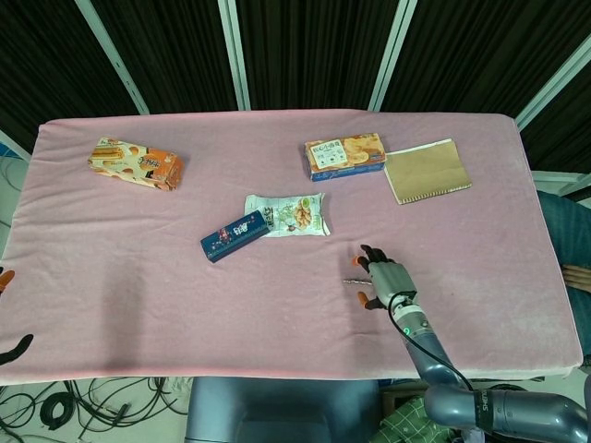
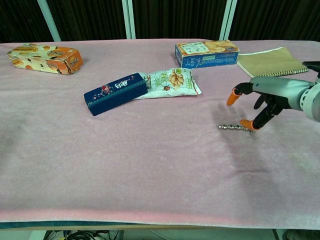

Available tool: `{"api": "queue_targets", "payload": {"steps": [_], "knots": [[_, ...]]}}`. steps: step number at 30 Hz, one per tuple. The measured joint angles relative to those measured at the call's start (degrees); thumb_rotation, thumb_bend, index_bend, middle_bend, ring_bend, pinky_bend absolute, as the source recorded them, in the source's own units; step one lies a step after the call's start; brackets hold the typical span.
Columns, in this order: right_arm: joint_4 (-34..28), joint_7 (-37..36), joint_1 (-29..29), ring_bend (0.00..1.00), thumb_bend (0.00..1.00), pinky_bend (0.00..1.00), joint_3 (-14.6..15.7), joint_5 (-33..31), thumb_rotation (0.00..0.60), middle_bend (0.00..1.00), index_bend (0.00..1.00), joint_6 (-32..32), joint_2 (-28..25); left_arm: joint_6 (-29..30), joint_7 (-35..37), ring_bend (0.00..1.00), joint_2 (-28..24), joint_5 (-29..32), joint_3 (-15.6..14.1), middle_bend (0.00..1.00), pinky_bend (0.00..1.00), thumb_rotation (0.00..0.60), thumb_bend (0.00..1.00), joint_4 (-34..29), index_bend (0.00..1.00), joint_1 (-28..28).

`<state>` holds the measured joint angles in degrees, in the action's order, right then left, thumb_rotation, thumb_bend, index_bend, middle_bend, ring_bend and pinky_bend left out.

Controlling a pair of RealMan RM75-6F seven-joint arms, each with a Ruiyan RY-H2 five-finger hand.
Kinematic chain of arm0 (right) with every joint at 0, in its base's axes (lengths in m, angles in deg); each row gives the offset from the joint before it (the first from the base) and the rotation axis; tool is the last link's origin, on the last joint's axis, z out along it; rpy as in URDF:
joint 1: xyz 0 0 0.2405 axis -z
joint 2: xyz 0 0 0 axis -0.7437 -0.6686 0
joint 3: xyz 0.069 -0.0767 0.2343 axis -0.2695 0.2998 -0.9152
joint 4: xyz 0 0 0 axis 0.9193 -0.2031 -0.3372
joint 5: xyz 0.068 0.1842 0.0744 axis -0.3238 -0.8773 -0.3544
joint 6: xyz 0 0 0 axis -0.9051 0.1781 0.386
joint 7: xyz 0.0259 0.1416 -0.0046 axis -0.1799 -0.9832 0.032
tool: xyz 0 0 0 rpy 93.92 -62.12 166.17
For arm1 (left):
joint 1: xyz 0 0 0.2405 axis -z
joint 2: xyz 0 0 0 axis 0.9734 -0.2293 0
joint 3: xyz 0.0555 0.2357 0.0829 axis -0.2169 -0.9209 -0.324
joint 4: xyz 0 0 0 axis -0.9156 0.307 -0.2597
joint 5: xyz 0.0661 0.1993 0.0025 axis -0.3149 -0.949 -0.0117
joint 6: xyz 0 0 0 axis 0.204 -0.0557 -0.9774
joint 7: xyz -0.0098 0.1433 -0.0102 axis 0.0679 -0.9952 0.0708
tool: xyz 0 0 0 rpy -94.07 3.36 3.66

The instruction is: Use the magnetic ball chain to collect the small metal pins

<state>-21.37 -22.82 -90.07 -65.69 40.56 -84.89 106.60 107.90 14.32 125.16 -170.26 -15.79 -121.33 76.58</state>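
The magnetic ball chain (image 2: 231,128) is a short silvery strand stretched sideways on the pink cloth, right of centre; in the head view the chain (image 1: 354,281) pokes out to the left of my right hand. My right hand (image 2: 272,97) (image 1: 386,282) is open by the chain's right end, with its orange-tipped fingers spread. I cannot make out any separate small metal pins on the cloth. Only a few fingertips of my left hand (image 1: 11,314) show, spread apart at the far left edge of the head view with nothing between them.
A dark blue box (image 2: 116,93) and a snack packet (image 2: 170,81) lie mid-table. A blue biscuit box (image 2: 206,53) and a tan notebook (image 2: 270,61) sit at the back right. An orange snack box (image 2: 45,58) is at the back left. The pink table cloth (image 2: 150,175) ends at the front edge.
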Motion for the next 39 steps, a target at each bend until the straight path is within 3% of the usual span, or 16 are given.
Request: {"api": "queue_targets", "payload": {"steps": [13,22,26,31,35,39], "knots": [[-3.5,-2.9,1.4,0.01,0.26,0.20,-1.5,4.3,0.600,0.00,0.00,-2.6,-4.8,0.2,0.3,0.00,-0.1,0.0,0.1,0.01,0.00,0.600,0.22,0.0,0.07,-0.1],[-15.7,-5.7,7.3,0.01,0.20,0.20,-0.6,11.1,0.600,0.00,0.00,-8.0,-17.8,-0.1,0.3,0.00,-0.1,-0.1,0.0,0.01,0.00,0.600,0.22,0.0,0.07,0.0],[-19.9,-7.3,11.8,0.01,0.17,0.20,1.9,18.6,0.600,0.00,0.00,-11.4,-23.6,-0.4,0.0,0.00,0.0,-0.2,-0.1,0.02,0.00,0.600,0.22,-0.1,0.07,0.2],[-20.8,-8.7,18.2,0.01,0.17,0.20,6.9,32.3,0.600,0.00,0.00,-16.6,-26.4,-0.3,-0.4,0.00,0.3,-0.9,-0.4,0.01,0.00,0.600,0.22,-0.2,0.05,0.2],[-18.8,-9.6,24.9,0.01,0.17,0.20,10.6,43.9,0.600,0.00,0.00,-24.5,-26.4,-0.1,-0.7,0.00,0.4,-1.5,-0.7,0.01,0.00,0.600,0.22,-0.3,0.03,0.1],[-13.1,-10.2,29.5,0.01,0.17,0.20,12.4,50.2,0.600,0.00,0.00,-30.7,-24.1,0.0,-0.8,0.00,0.3,-3.3,-1.6,0.01,0.00,0.600,0.22,-0.7,0.02,-0.1]]}}
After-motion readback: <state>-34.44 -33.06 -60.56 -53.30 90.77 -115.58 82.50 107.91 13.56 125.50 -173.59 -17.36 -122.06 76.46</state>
